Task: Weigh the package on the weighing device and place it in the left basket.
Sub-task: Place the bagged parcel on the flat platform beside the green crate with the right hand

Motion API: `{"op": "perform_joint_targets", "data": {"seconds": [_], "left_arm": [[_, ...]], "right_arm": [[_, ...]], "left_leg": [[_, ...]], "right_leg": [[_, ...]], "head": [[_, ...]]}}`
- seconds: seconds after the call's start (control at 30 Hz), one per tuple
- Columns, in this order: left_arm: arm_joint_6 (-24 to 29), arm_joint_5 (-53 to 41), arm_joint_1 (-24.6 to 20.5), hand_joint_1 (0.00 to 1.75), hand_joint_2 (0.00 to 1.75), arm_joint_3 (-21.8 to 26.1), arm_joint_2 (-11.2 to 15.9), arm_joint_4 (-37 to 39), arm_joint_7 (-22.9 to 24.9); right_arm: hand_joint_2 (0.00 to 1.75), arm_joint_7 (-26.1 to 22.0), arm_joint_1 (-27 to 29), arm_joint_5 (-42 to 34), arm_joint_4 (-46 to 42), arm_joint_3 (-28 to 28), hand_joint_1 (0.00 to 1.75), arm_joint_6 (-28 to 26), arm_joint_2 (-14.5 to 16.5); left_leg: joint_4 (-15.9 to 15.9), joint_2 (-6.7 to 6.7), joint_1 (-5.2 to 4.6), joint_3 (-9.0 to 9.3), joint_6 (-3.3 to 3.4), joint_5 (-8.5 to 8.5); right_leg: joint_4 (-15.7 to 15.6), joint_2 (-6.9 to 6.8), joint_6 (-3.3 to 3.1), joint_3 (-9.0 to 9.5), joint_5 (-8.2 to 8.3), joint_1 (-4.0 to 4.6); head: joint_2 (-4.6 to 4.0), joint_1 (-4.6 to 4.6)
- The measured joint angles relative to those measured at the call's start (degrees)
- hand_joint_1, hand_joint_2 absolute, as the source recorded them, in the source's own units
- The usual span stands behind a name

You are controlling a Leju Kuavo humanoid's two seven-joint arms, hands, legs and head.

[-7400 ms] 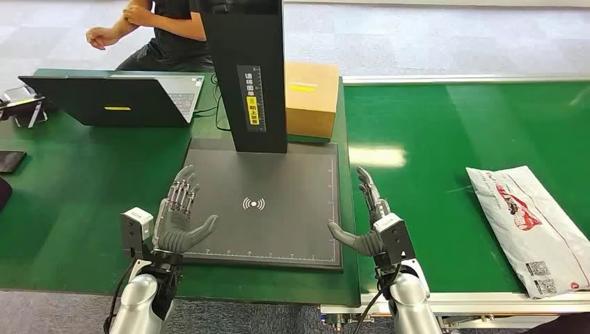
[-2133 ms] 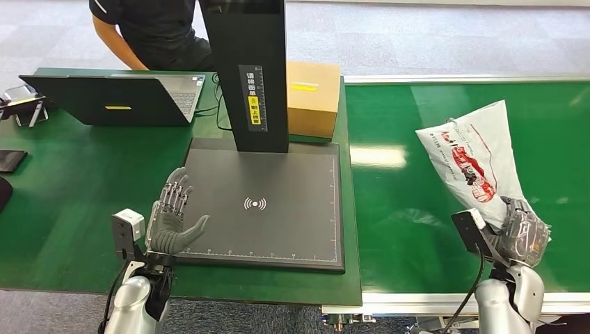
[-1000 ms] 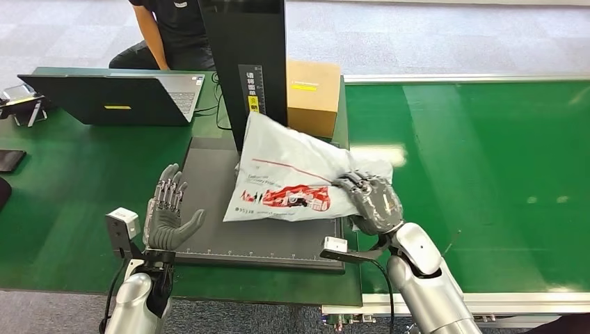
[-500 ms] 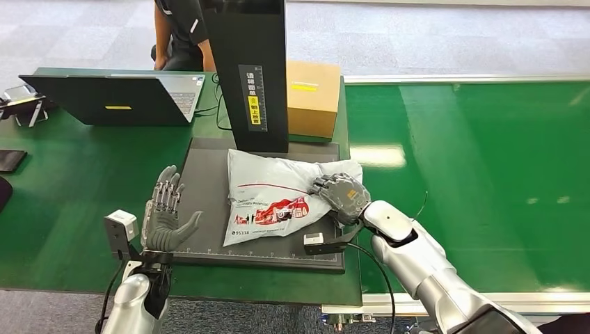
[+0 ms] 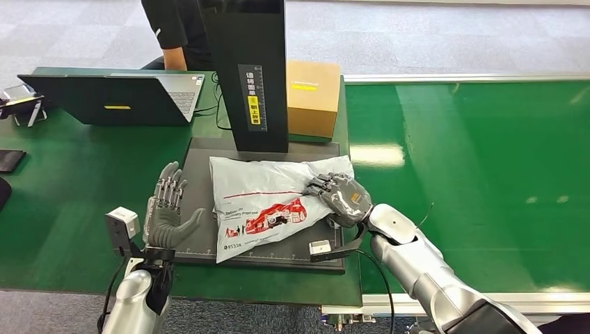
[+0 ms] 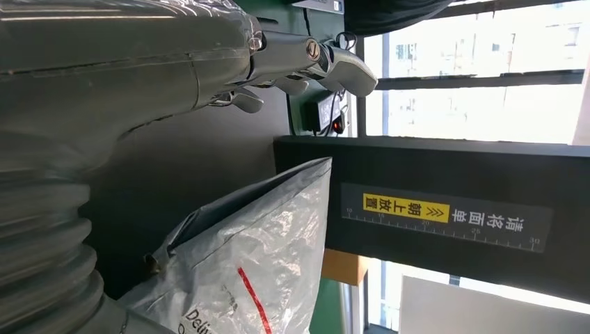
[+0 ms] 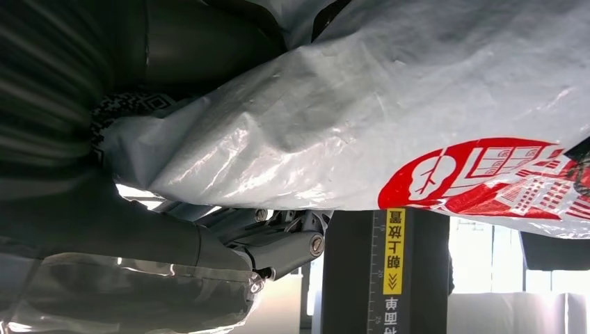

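Since half a second ago the package (image 5: pixel 268 205) has moved a little toward my left side across the weighing device (image 5: pixel 209 170), and my right hand came along with it; the person (image 5: pixel 174 31) behind the table has shifted too.

Going from left to right: a small phone stand (image 5: pixel 17 104) and a dark flat object (image 5: pixel 10 160) sit at the far left of the green table (image 5: pixel 76 181), with an open laptop (image 5: pixel 111 97) behind. My left hand (image 5: pixel 169 216) stands upright at the left edge of the scale plate, palm turned toward the package, fingers apart and holding nothing; in the left wrist view its fingers (image 6: pixel 313 59) point past the package's grey plastic edge toward the scale's black column.

The package is held tilted just above the dark plate, just in front of the black column (image 5: pixel 250 76) with its yellow label, one corner hanging over the plate's near edge. A cardboard box (image 5: pixel 312 97) stands behind the column.

My right hand (image 5: pixel 341 198) rests on the package's right end, fingers curled over the crumpled plastic and gripping it; the right wrist view shows the bag bunched against the palm, red print (image 7: pixel 480 177) facing out.

Farther right runs the green conveyor belt (image 5: pixel 473 174).
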Motion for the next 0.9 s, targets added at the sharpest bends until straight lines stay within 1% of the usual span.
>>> {"op": "perform_joint_targets", "data": {"seconds": [0.2, 0.33, 0.37, 0.4, 0.43, 0.5, 0.53, 0.57, 0.67, 0.77, 0.83, 0.9], "left_arm": [[-0.3, 0.2, -0.8, 0.0, 1.75, -0.4, 0.0, 0.6, -0.1], [-0.4, 0.4, -1.1, 0.0, 1.75, -0.5, 0.0, 0.7, 0.0], [-0.4, 0.4, -1.2, 0.0, 1.75, -0.5, 0.0, 0.8, 0.0], [-0.5, 0.5, -1.3, 0.0, 1.75, -0.5, 0.0, 0.8, 0.0], [-0.5, 0.5, -1.3, 0.0, 1.75, -0.5, 0.0, 0.8, 0.1], [-0.6, 0.6, -1.4, 0.0, 1.75, -0.5, 0.0, 0.8, 0.1], [-0.6, 0.6, -1.4, 0.0, 1.75, -0.5, 0.0, 0.8, 0.2], [-0.6, 0.6, -1.4, 0.0, 1.75, -0.5, 0.0, 0.8, 0.2], [-0.7, 0.6, -1.6, 0.0, 1.75, -0.7, 0.0, 0.9, 0.4], [-0.7, 0.6, -1.8, 0.0, 1.75, -1.0, 0.0, 1.3, 0.5], [-0.6, 0.7, -1.9, 0.0, 1.75, -1.3, 0.0, 1.5, 0.5], [-0.6, 0.8, -1.9, 0.0, 1.75, -1.5, 0.0, 1.7, 0.5]], "right_arm": [[1.75, -0.3, 0.2, -1.1, 1.8, 0.0, 1.74, -0.6, 1.9], [1.75, 1.5, 0.1, -0.5, 3.6, 0.0, 1.59, -1.4, 3.1], [1.75, 2.1, 0.0, -0.3, 4.1, 0.0, 1.59, -1.5, 3.4], [1.75, 2.5, -0.1, -0.3, 4.5, 0.0, 1.52, -1.6, 3.6], [1.75, 2.9, -0.2, -0.2, 4.9, 0.0, 1.15, -1.8, 3.8], [1.75, 3.2, -0.4, -0.2, 5.5, 0.0, 0.36, -2.0, 4.1], [1.75, 3.2, -0.4, -0.2, 5.7, 0.0, 0.03, -2.0, 4.2], [1.75, 3.1, -0.4, -0.2, 5.9, 0.0, 0.0, -2.1, 4.3], [1.75, 2.0, -0.4, -0.1, 6.1, -0.3, 0.0, -2.7, 4.4], [1.75, -0.8, -0.1, -0.9, 5.9, -1.8, 0.0, -3.0, 4.6], [1.75, -2.8, 0.3, -3.7, 5.6, -3.0, 0.0, -2.6, 4.9], [1.75, -3.7, 1.1, -8.9, 4.3, -3.6, 0.0, -1.4, 5.1]], "left_leg": [[0.0, 0.01, 0.0, 0.0, 0.0, 0.0], [0.0, 0.01, 0.0, -0.02, 0.0, 0.0], [0.0, 0.01, 0.0, -0.02, 0.0, 0.0], [0.0, 0.01, 0.0, -0.02, 0.0, 0.0], [0.0, 0.01, 0.0, -0.02, 0.0, 0.0], [0.0, 0.01, 0.0, -0.02, 0.0, 0.0], [0.0, 0.01, 0.0, -0.01, 0.0, 0.0], [0.0, 0.01, 0.0, -0.01, 0.0, 0.0], [0.0, 0.01, 0.0, 0.0, 0.0, 0.0], [0.0, 0.01, 0.0, 0.01, 0.0, 0.0], [0.0, 0.01, 0.0, 0.01, 0.0, 0.0], [0.0, 0.01, 0.0, 0.01, 0.0, 0.0]], "right_leg": [[0.0, 0.0, 0.0, -0.01, 0.0, 0.0], [0.0, 0.0, 0.0, 0.0, 0.0, -0.01], [0.0, 0.0, 0.0, 0.0, 0.0, -0.01], [0.0, 0.0, 0.0, 0.0, 0.0, -0.01], [0.0, 0.0, 0.0, 0.0, 0.0, -0.01], [0.0, 0.0, 0.0, 0.0, 0.0, -0.01], [0.0, 0.0, 0.0, 0.0, 0.0, -0.02], [0.0, 0.0, 0.0, 0.0, 0.0, -0.02], [0.0, 0.0, 0.0, 0.0, 0.0, -0.01], [0.0, 0.0, 0.0, 0.0, 0.0, -0.01], [0.0, 0.0, 0.0, 0.01, 0.01, -0.01], [0.0, 0.0, 0.0, 0.0, 0.01, -0.01]], "head": [[0.0, -0.01], [0.0, -0.01], [0.0, 0.0], [0.0, 0.0], [0.0, 0.0], [0.0, 0.0], [0.0, 0.01], [0.0, 0.0], [0.0, -0.01], [0.0, 0.0], [0.0, 0.0], [0.0, 0.0]]}}
